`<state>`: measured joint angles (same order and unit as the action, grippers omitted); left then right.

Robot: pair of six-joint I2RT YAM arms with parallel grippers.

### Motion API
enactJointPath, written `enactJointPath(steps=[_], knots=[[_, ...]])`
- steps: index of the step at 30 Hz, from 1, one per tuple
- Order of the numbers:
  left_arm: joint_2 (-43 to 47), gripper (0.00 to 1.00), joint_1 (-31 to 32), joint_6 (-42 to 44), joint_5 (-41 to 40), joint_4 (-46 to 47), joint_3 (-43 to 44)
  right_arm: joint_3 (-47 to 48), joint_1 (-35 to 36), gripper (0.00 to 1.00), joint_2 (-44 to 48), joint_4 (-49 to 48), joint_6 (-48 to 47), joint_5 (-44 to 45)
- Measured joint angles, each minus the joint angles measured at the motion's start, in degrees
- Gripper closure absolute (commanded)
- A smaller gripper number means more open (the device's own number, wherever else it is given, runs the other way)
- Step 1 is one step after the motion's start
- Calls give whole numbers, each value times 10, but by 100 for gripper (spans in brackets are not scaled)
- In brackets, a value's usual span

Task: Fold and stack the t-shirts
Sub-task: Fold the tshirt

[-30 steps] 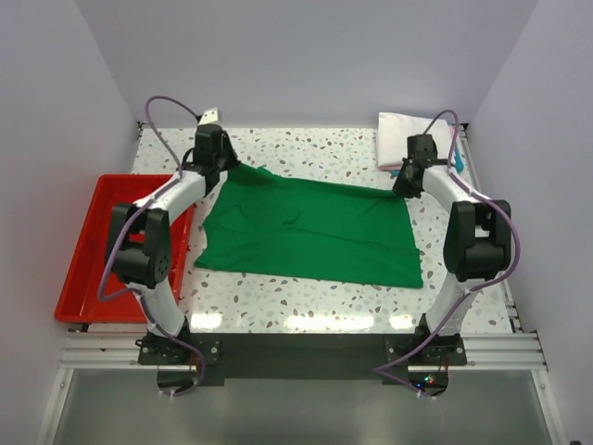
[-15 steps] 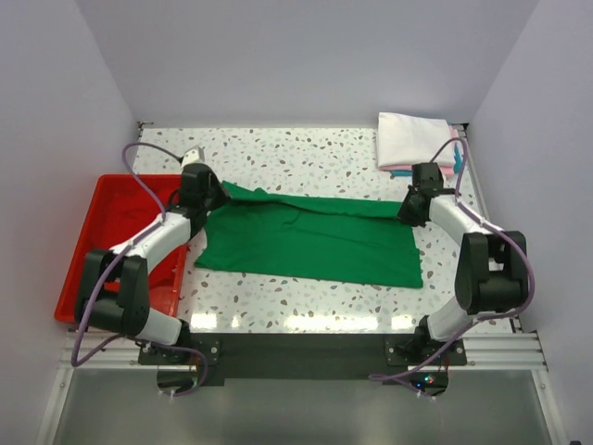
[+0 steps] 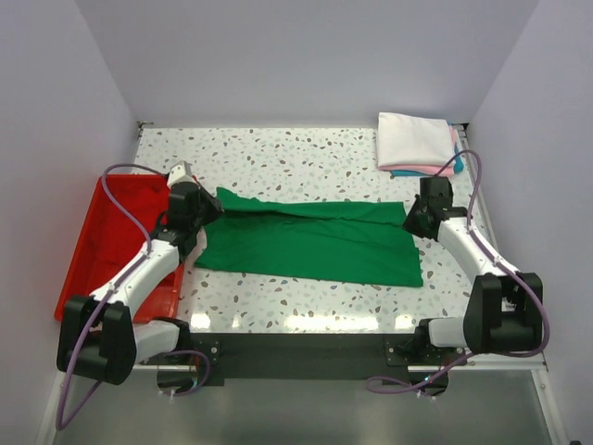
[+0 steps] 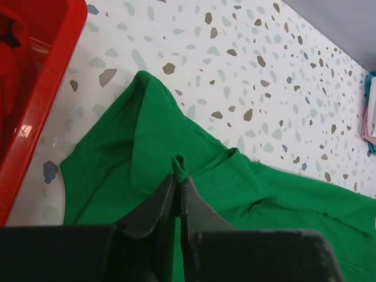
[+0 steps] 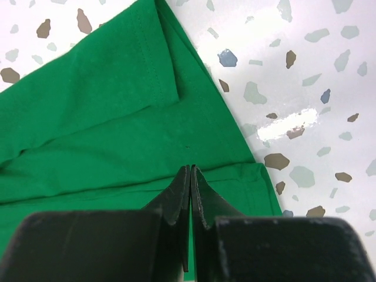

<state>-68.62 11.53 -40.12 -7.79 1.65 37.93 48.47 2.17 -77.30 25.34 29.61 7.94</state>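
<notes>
A bright green t-shirt (image 3: 306, 243) lies spread across the middle of the table, its far edge drawn forward into a long fold. My left gripper (image 3: 211, 208) is at the shirt's far left corner; in the left wrist view it (image 4: 178, 176) is shut on a small pinch of green cloth (image 4: 153, 147) that sticks up between the tips. At the far right corner my right gripper (image 3: 414, 220) is shut, its tips (image 5: 191, 168) pressed together on nothing, above the green shirt (image 5: 106, 117). Folded white, pink and light blue t-shirts (image 3: 412, 141) are stacked at the back right.
A red plastic tray (image 3: 102, 250) sits off the table's left edge, close beside my left arm, with its rim (image 4: 41, 88) in the left wrist view. Speckled tabletop (image 3: 296, 153) shows behind the shirt. Grey walls close in the back and both sides.
Both grippers have moved toward the near edge, the left one pulling the green shirt's far edge forward with it. The shirt looks narrower front to back now.
</notes>
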Motion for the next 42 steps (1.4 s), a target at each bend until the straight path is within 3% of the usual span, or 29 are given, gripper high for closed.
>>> enactJointPath(steps=[4,6,10,13,21,42], knots=[[24,100,0,-9,-3,-7,-15,-9,0,97,16,4,0,0],[28,100,0,-12,-3,-7,-23,-11,0,83,17,4,1,-1],[28,100,0,-13,-3,-9,-36,-11,0,64,6,-5,3,-5],[23,100,0,-14,-3,-8,-41,-9,0,58,-27,-21,5,-15],[13,100,0,-13,-3,-5,-40,21,0,57,-122,-62,20,-29],[0,100,0,-9,-3,-5,-25,70,0,60,-172,-87,44,-24]])
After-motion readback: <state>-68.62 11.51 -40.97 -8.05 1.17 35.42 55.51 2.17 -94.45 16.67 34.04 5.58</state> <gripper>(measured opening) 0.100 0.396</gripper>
